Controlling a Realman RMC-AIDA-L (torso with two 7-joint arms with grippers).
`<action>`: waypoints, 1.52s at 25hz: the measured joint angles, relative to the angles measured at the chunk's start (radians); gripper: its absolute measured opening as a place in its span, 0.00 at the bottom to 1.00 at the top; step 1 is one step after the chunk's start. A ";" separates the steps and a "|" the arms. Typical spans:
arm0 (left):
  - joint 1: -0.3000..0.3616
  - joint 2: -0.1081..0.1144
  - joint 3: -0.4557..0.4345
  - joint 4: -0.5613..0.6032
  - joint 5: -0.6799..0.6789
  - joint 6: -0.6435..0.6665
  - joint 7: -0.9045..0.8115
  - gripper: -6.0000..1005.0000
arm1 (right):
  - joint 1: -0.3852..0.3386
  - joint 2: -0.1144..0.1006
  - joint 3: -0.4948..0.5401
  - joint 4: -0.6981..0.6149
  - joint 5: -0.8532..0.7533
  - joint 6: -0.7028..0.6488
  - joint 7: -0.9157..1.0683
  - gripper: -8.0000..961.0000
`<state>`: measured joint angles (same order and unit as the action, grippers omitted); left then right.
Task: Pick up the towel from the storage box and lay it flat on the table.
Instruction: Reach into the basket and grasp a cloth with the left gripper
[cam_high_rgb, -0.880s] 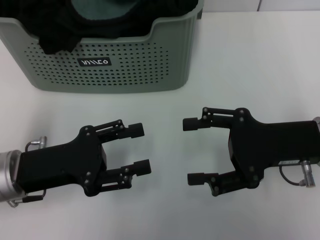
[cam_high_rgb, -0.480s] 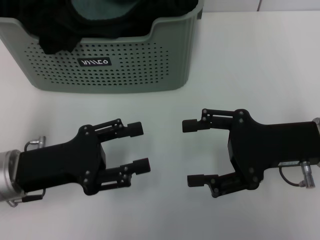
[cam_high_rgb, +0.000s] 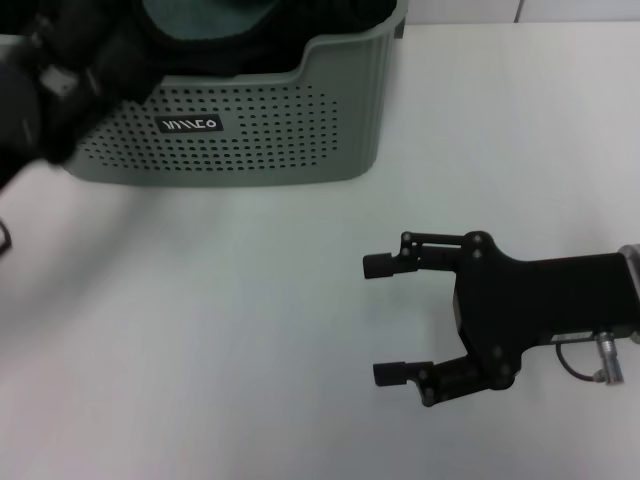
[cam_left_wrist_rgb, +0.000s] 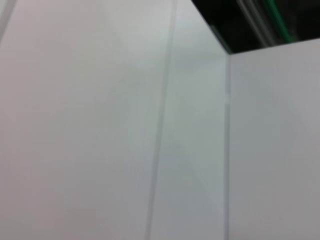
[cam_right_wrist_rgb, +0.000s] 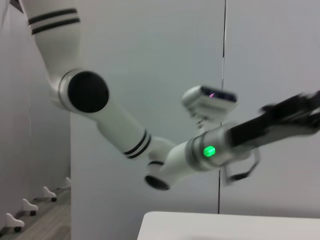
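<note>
The storage box (cam_high_rgb: 250, 140) stands at the back left of the table (cam_high_rgb: 250, 330). A grey-teal patch of the towel (cam_high_rgb: 205, 15) shows inside it, ringed by black cloth (cam_high_rgb: 330, 20). My left gripper (cam_high_rgb: 45, 95) is a dark blur raised over the box's front left corner. It also shows blurred in the right wrist view (cam_right_wrist_rgb: 295, 117), at the end of the raised left arm. My right gripper (cam_high_rgb: 383, 320) is open and empty, low over the table at the front right, well clear of the box.
The left wrist view shows mostly white wall panels (cam_left_wrist_rgb: 125, 125). The right wrist view shows the table's edge (cam_right_wrist_rgb: 230, 222) and the left arm's white links (cam_right_wrist_rgb: 120, 130).
My left gripper has swung up and back from the front left of the table to the box's left corner. The right gripper has dipped slightly.
</note>
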<state>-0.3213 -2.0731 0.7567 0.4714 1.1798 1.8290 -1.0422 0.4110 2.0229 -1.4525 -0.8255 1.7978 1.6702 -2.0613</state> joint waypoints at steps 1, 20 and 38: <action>-0.019 -0.004 -0.021 0.000 -0.004 -0.019 0.002 0.73 | 0.001 0.001 -0.003 0.002 -0.002 -0.003 0.000 0.87; -0.257 -0.023 -0.056 -0.072 -0.100 -0.583 0.183 0.63 | 0.005 0.003 -0.010 0.009 0.006 -0.006 -0.038 0.87; -0.267 -0.026 -0.042 -0.113 -0.171 -0.619 0.143 0.27 | -0.005 0.004 -0.006 0.011 0.011 -0.007 -0.055 0.87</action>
<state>-0.5885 -2.0990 0.7149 0.3581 1.0089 1.2097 -0.8993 0.4062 2.0264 -1.4587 -0.8141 1.8087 1.6628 -2.1158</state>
